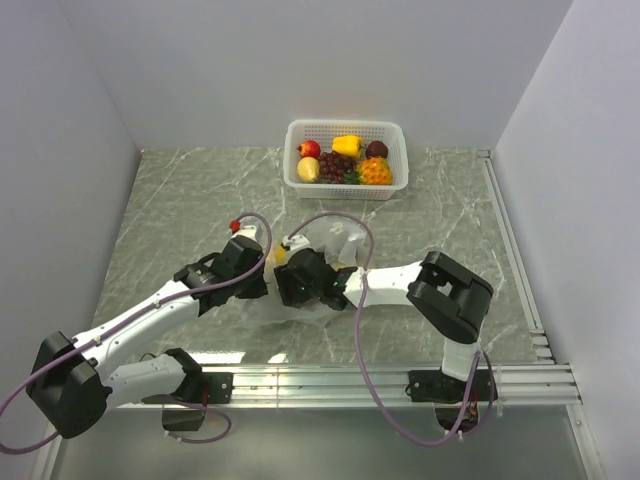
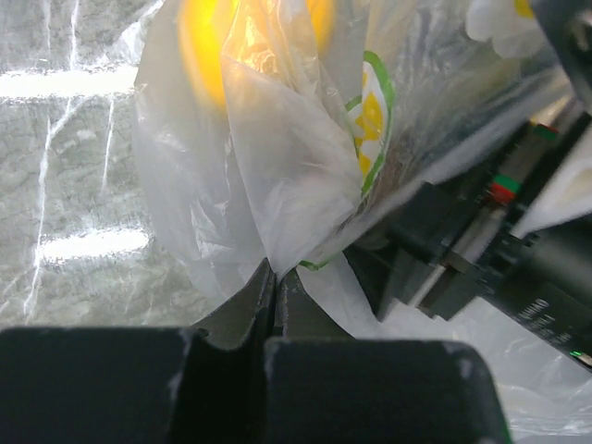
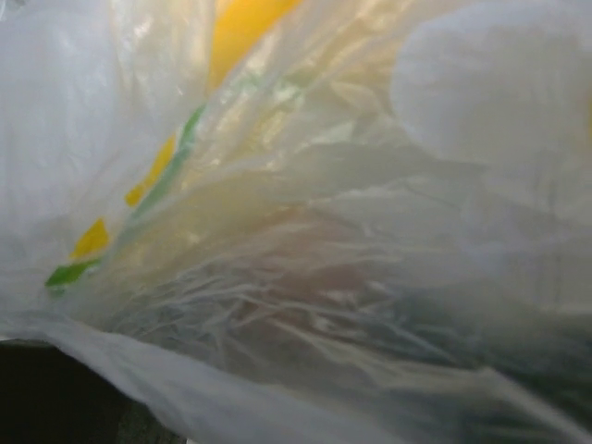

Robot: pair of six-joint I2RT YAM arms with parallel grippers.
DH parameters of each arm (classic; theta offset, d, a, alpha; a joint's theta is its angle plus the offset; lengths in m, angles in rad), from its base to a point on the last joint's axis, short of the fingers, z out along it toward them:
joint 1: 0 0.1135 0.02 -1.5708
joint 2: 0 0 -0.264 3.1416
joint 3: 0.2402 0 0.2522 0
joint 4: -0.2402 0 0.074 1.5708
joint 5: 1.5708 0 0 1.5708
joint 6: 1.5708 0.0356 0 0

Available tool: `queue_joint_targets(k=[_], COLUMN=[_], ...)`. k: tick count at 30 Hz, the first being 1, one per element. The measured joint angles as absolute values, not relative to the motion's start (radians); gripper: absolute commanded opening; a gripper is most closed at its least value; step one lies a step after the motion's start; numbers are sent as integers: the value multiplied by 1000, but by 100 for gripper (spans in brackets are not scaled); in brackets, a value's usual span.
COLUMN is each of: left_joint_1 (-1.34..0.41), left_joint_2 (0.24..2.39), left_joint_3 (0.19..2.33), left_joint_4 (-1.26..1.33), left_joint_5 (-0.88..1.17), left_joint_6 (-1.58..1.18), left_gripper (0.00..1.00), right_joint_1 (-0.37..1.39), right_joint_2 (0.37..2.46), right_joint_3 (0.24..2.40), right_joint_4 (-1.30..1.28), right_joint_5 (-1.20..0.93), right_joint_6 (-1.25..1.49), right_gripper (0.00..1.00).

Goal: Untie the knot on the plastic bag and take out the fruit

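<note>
Left claw [image 2: 276, 294]: clamped tight on a fold of the plastic bag [image 2: 277, 176] at my tips.
Right claw [image 1: 298, 275]: against the bag; I cannot tell its gape.
Technique: anchor left, pull slowly.

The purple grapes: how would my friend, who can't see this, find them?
Find the white basket at the far edge of the marble table. The grapes lie along its near side, between a pale yellow fruit on the left and a knobbly orange one on the right. They are the only dark purple bunch of little balls there.
</note>
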State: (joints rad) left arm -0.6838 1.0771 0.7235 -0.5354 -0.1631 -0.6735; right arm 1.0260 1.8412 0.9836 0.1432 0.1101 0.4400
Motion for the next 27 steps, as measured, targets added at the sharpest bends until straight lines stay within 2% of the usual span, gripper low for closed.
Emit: queue_joint_targets(k=[2, 5, 15, 22, 27], left_joint_1=[-684, -684, -684, -684, -684], left_joint_2=[1077, 1077, 1077, 1084, 1096], left_joint_3=[723, 723, 724, 771, 781], left_joint_4=[-535, -535, -540, -563, -559], left_joint_5=[-163, -167, -187, -213, -214], left_joint_6=[-673, -673, -662, -612, -585], left_gripper=[1, 1, 1, 1, 1], right_joint_1=[1026, 1028, 1028, 1028, 1017], right_joint_2=[1819, 1752, 1390, 1145, 1094], right_joint_3=[962, 911, 835, 842, 924], right_joint_4=[141, 134, 108, 85, 76], right_joint_5=[118, 139, 176, 62, -44], right_joint_6=[436, 421, 321, 212, 168], right_gripper=[10, 0, 0, 0, 0])
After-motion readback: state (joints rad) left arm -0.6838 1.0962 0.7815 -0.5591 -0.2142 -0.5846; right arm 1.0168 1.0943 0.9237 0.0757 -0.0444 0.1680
